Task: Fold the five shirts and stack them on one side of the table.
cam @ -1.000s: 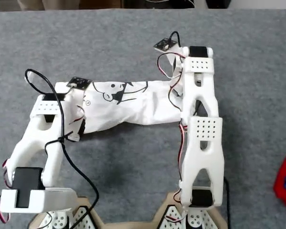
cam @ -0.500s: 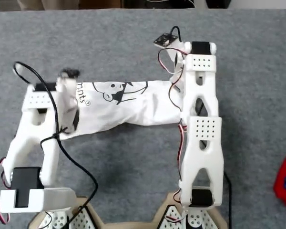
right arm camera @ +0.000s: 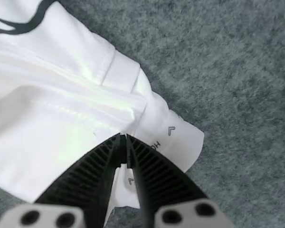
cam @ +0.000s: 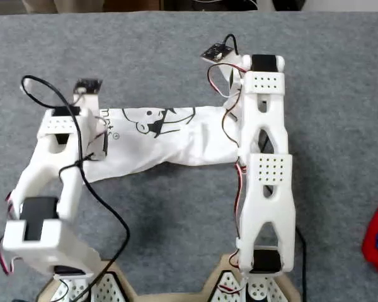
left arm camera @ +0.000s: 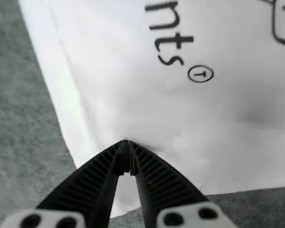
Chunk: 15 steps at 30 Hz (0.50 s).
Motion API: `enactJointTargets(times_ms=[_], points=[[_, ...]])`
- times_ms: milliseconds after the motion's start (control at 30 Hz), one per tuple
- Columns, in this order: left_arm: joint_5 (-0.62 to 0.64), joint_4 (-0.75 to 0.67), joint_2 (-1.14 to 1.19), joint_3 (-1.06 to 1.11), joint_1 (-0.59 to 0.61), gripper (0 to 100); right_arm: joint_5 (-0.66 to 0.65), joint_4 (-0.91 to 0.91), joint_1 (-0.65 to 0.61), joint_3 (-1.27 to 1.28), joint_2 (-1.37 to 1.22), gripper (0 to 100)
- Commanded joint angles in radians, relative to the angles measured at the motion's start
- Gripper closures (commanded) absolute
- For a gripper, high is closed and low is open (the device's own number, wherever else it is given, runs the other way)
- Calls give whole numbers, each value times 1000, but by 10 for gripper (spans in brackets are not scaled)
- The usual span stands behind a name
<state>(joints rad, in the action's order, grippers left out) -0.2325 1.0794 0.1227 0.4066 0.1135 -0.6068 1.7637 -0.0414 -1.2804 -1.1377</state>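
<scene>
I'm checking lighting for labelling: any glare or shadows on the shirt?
Left wrist view: bright streak along the white shirt near its edge, soft grey shadow farther in. Right wrist view: sheen across its folds. High view: evenly lit, no hard shadows.

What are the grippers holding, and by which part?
Only the right one pinches the shirt: left gripper empty over the printed end near its edge, right gripper at the opposite end.

shirt (cam: 170,141) on table (cam: 340,94) — left end effector (left arm camera: 126,145), right end effector (right arm camera: 122,137) at its ends
</scene>
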Motion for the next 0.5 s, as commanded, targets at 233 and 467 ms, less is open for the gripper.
enactJointTargets(times_ms=[233, 467], points=[[0, 186, 203, -215, 83, 980, -3, -34, 50, -50, 8, 990], [-120, 318, 343, -359, 153, 980, -3, -40, 54, -48, 8, 990]])
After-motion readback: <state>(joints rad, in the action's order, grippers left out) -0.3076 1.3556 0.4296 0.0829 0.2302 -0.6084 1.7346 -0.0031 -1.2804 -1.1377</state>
